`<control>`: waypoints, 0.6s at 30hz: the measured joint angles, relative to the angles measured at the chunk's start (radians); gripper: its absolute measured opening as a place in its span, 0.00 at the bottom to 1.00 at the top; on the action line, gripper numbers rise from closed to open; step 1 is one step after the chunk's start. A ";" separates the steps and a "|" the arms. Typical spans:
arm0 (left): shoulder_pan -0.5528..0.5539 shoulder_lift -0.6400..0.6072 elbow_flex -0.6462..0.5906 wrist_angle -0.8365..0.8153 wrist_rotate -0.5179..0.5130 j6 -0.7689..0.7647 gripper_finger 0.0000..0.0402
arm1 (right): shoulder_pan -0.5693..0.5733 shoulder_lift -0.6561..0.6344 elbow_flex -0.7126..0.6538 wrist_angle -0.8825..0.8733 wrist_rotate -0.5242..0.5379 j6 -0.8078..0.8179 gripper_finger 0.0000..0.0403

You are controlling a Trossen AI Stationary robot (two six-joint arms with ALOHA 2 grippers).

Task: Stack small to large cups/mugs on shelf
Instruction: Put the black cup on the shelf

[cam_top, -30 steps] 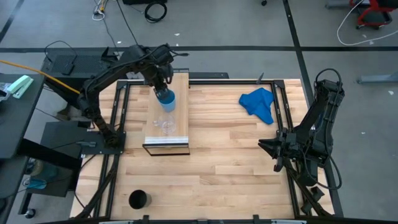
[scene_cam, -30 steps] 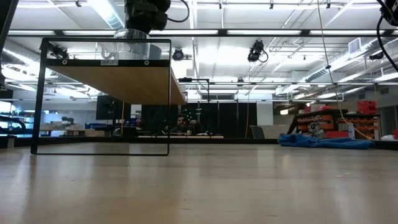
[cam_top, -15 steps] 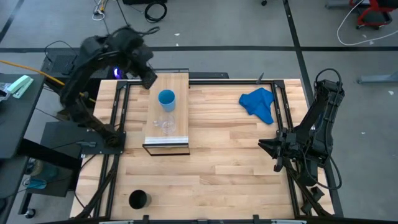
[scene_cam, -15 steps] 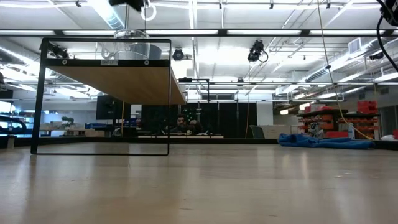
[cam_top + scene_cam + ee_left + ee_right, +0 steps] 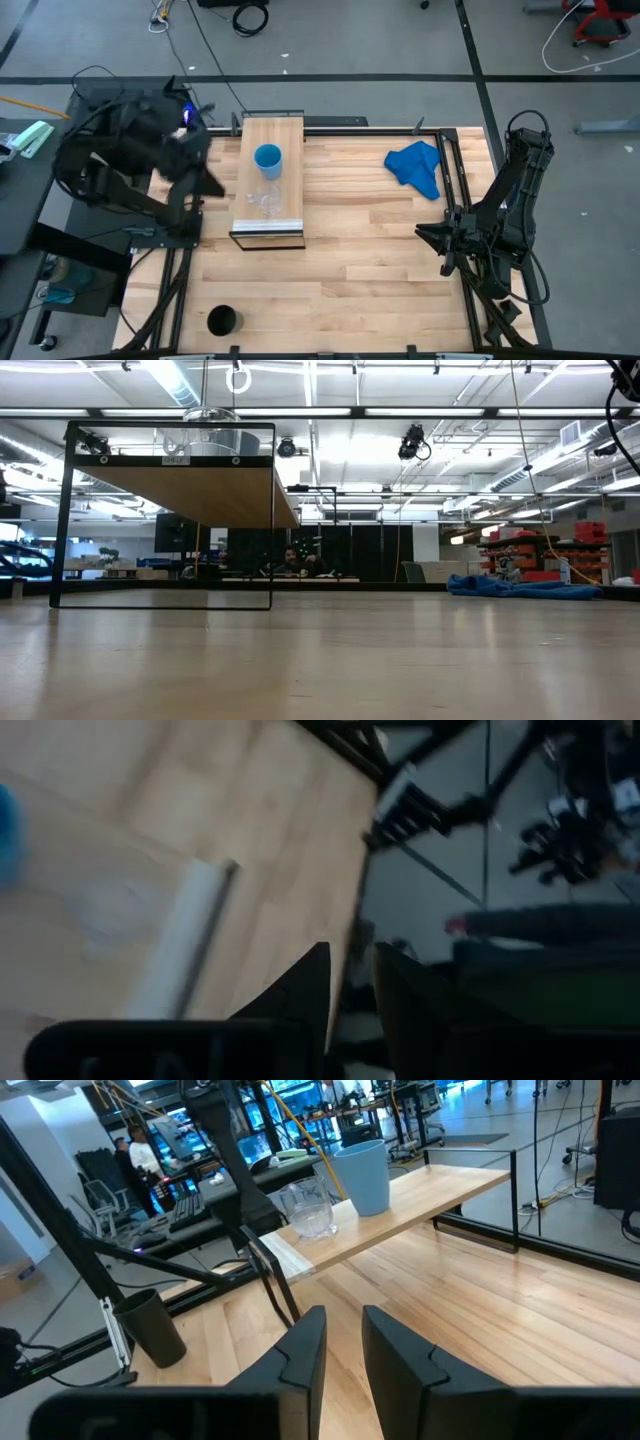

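Two of my three cups sit on the shelf (image 5: 285,135); one is left. Going left to right: my left gripper (image 5: 200,178) hangs high over the table's left part beside the shelf, fingers nearly together and holding nothing. The black cup (image 5: 222,321) stands on the tabletop near the front left corner, well apart from the shelf. On the shelf, the blue cup (image 5: 267,160) stands just behind the clear glass cup (image 5: 266,199), not nested. My right gripper (image 5: 343,1342) waits at the right, narrowly parted and empty.
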 joint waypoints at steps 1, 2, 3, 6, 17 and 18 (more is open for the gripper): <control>-0.055 -0.002 0.000 0.000 -0.028 -0.037 0.20 | 0.000 0.000 0.000 0.000 0.000 0.000 0.19; -0.112 -0.004 0.000 0.000 -0.061 -0.065 0.20 | 0.000 0.000 0.000 0.000 0.000 0.000 0.19; -0.166 -0.004 -0.001 0.000 -0.098 -0.084 0.19 | 0.000 0.000 0.000 0.000 0.000 0.000 0.19; -0.324 0.001 -0.010 0.002 -0.190 -0.138 0.17 | 0.000 0.000 0.000 0.000 0.000 0.000 0.19; -0.790 -0.010 -0.473 -0.001 -0.227 -0.330 0.11 | 0.000 0.000 0.000 0.000 0.000 0.000 0.19; -0.821 -0.010 -0.516 0.002 -0.227 -0.351 0.10 | 0.000 0.000 0.000 0.000 0.000 0.000 0.19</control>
